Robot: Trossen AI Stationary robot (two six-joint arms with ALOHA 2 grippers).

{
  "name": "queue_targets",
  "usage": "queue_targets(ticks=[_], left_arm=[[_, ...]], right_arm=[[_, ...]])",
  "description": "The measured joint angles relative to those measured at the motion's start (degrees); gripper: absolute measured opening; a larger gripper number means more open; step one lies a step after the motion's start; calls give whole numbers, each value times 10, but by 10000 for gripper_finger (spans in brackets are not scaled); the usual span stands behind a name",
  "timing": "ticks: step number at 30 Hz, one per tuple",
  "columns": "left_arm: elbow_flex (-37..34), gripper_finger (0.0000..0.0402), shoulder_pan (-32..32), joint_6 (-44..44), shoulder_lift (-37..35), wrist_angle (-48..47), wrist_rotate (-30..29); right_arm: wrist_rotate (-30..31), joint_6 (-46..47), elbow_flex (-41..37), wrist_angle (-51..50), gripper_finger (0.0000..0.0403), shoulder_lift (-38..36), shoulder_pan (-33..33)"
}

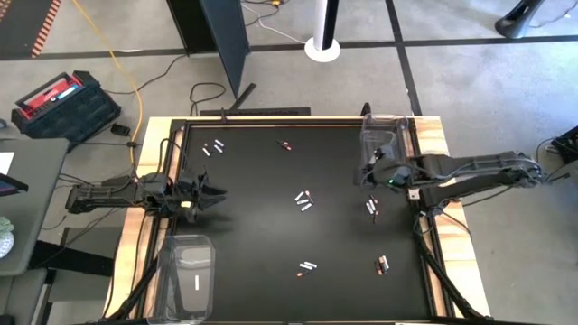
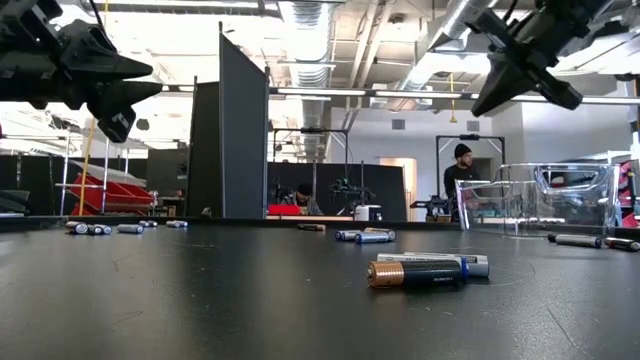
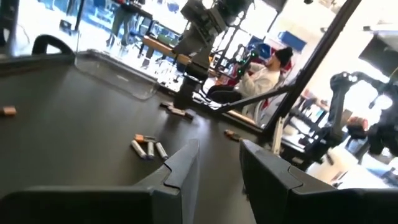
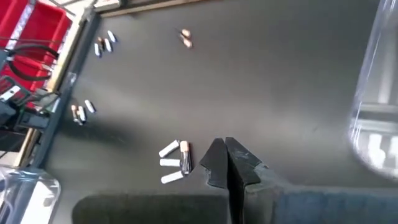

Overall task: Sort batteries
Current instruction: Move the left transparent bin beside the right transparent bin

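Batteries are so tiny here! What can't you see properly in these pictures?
- Battery brands and types: the batteries are too small in the high view.
- The bin at the left near corner: its clear walls blur what lies inside, apparently one white cell.
- The far bin: partly hidden by the right arm in the high view.
- The left gripper: only its fingertips show in its wrist view.

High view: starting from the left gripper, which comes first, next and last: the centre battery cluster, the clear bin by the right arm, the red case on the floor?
From the left gripper:
1. Centre battery cluster, mid-table, toward the right arm.
2. Red case, off the table on the floor, beyond its far left corner.
3. Clear bin, at the table's far right edge.
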Motion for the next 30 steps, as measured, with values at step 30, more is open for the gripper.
queue_targets(ticks=[30], left_arm=[[586,1,-112,-319,532,-765,-130]], right_arm=[[44,-79,0,81,7,76,99]])
